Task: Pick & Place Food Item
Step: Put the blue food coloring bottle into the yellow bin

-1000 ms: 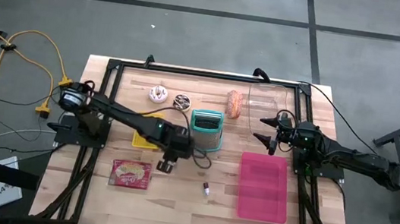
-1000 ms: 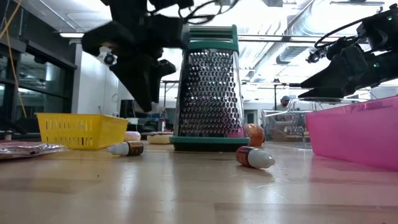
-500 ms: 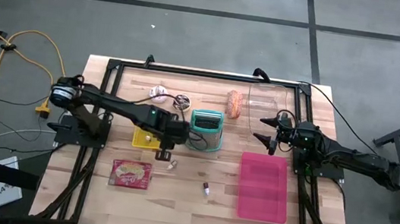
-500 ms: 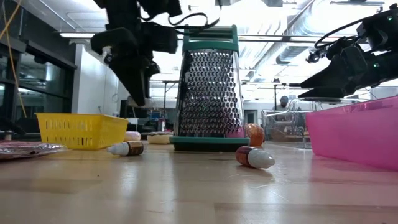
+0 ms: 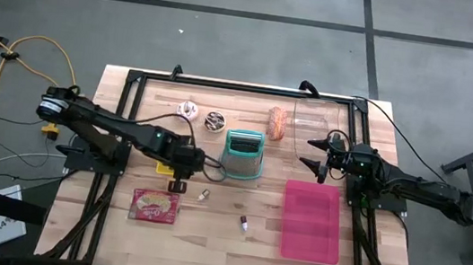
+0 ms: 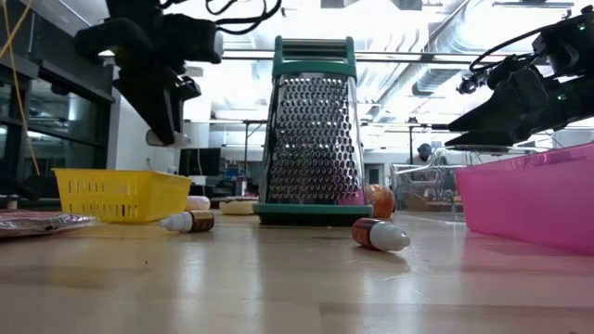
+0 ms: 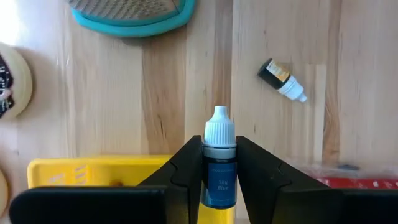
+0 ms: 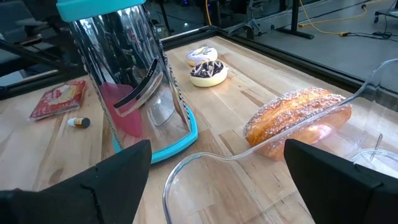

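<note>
Blue dropper bottle (image 7: 220, 167) pinched level in the left gripper (image 7: 219, 180), above the yellow basket (image 7: 99, 171) edge, at 8 o'clock from the grater (image 5: 244, 154). Right gripper (image 5: 313, 155) wide, nothing held, at the grater's 3 o'clock. Sugared bun (image 5: 276, 124) lies at the grater's 1 o'clock.

The left gripper (image 7: 220, 168) covers only the sides of the little blue dropper bottle (image 7: 220, 163), so its label text is readable. The yellow basket (image 7: 93, 174) runs off the wrist picture's edge, and so does the grater (image 7: 134, 14).
</note>
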You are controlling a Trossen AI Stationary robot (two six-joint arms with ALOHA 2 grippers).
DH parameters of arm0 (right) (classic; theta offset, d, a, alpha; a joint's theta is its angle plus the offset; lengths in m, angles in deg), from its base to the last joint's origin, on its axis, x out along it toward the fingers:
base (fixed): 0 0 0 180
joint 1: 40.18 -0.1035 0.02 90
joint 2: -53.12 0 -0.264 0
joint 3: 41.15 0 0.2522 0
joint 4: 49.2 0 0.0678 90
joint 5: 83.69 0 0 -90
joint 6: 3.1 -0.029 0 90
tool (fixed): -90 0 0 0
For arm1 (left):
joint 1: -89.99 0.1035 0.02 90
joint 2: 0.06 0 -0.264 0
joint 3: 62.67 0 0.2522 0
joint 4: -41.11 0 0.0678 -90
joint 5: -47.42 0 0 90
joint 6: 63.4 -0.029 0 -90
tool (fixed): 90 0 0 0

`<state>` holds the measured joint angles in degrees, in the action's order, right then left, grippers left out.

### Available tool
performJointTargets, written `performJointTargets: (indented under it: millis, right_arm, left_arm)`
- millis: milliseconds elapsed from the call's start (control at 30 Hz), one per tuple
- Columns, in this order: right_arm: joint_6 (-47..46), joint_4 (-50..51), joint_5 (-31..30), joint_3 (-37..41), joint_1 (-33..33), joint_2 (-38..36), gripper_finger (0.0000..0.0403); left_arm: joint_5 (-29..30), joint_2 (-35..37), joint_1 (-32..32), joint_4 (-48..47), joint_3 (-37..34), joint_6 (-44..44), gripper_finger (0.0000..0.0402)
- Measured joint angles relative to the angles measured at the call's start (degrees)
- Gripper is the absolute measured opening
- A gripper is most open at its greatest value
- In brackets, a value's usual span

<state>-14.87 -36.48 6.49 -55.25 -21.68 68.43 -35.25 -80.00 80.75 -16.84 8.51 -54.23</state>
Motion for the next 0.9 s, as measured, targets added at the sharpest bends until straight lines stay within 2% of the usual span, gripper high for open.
performJointTargets:
  millis: [367, 667, 900]
  right_arm:
    - [0.0, 0.0, 0.0, 0.0, 0.0, 0.0, 0.0357]
    - [0.0, 0.0, 0.0, 0.0, 0.0, 0.0, 0.0357]
    - [0.0, 0.0, 0.0, 0.0, 0.0, 0.0, 0.0357]
  left_arm:
    - [1.9, 2.9, -1.1, -2.9, -1.2, 6.4, 0.0079]
    - [3.4, 10.4, -1.1, -2.3, -8.4, 12.9, 0.0079]
    - [3.8, 13.4, -1.0, -0.1, -11.9, 13.6, 0.0079]
